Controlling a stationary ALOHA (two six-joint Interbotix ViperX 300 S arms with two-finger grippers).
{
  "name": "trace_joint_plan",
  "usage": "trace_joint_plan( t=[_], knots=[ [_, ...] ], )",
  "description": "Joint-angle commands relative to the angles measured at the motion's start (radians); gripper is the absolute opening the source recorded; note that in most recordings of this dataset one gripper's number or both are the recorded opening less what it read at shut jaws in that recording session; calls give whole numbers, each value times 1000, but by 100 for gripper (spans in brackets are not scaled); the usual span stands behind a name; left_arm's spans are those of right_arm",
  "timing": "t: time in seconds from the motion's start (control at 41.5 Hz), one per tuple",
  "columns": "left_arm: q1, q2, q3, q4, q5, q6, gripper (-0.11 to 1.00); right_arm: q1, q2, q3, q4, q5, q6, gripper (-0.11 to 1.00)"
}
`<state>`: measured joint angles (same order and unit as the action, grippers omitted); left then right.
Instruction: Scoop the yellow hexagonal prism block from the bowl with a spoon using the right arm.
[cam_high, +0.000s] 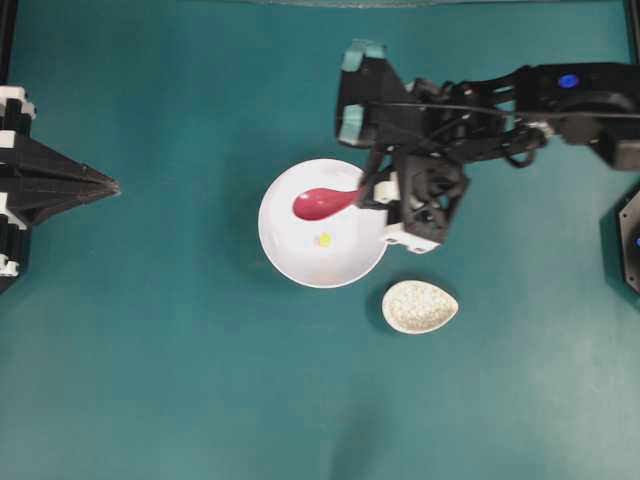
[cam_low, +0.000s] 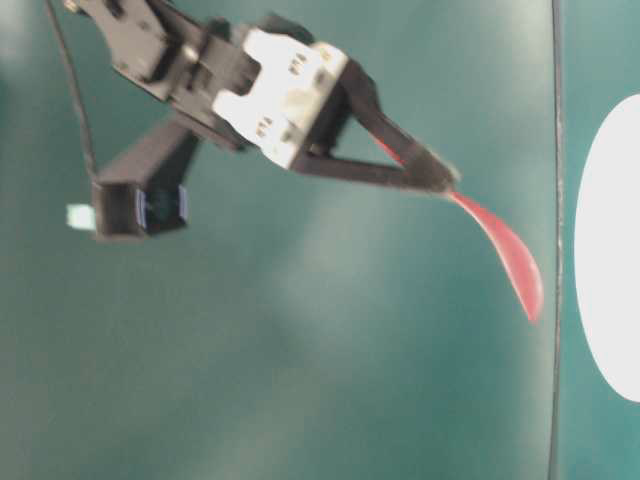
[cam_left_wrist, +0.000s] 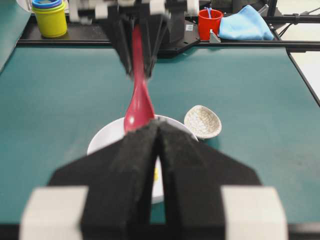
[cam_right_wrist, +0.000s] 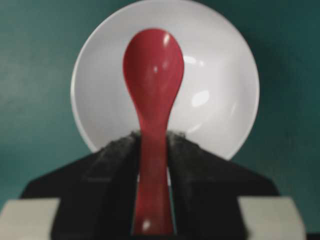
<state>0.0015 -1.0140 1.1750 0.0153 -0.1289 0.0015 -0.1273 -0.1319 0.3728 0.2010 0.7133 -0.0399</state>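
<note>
presently: spoon held over the bowl, block lying inside

overhead view: right gripper (cam_high: 368, 193) reaches in from the right and is clamped on the handle of the pink-red spoon (cam_high: 322, 203); the scoop lies over the upper half of the white bowl (cam_high: 300, 262). only this view shows the yellow hexagonal prism block (cam_high: 324, 239) whole, a tiny piece on the bowl's inside, just below the scoop and apart from it. a speckled cream dish (cam_high: 420, 307) sits near the bowl's lower right, not touching it. the left gripper (cam_high: 100, 185) is parked at the far left edge, its jaws brought to a point with nothing between them.

table-level view: shows what the overhead cannot, that the spoon (cam_low: 505, 250) hangs in the air, tilted down from the tip of the right gripper (cam_low: 445, 180), with the bowl (cam_low: 610, 250) only a white edge at the right.

left wrist view: left gripper (cam_left_wrist: 159, 131) fingers pressed together in the foreground, hiding most of the bowl (cam_left_wrist: 107, 137). a sliver of yellow shows beside them. at the back a yellow cup (cam_left_wrist: 50, 19), red cup (cam_left_wrist: 209, 23) and blue cloth (cam_left_wrist: 242, 24).

right wrist view: the handle of the spoon (cam_right_wrist: 152, 100) is pinched between both pads, scoop facing up and empty. the block is not visible in this view.
</note>
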Motion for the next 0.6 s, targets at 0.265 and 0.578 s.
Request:
trace_joint_plan(
  t=[0.265, 0.578],
  knots=[
    [0, 5, -31, 2, -5, 0, 0, 2, -72, -20, -15, 201, 3, 25],
    [0, 6, -29, 2, -5, 2, 0, 0, -3, -18, -20, 207, 2, 25]
  ],
)
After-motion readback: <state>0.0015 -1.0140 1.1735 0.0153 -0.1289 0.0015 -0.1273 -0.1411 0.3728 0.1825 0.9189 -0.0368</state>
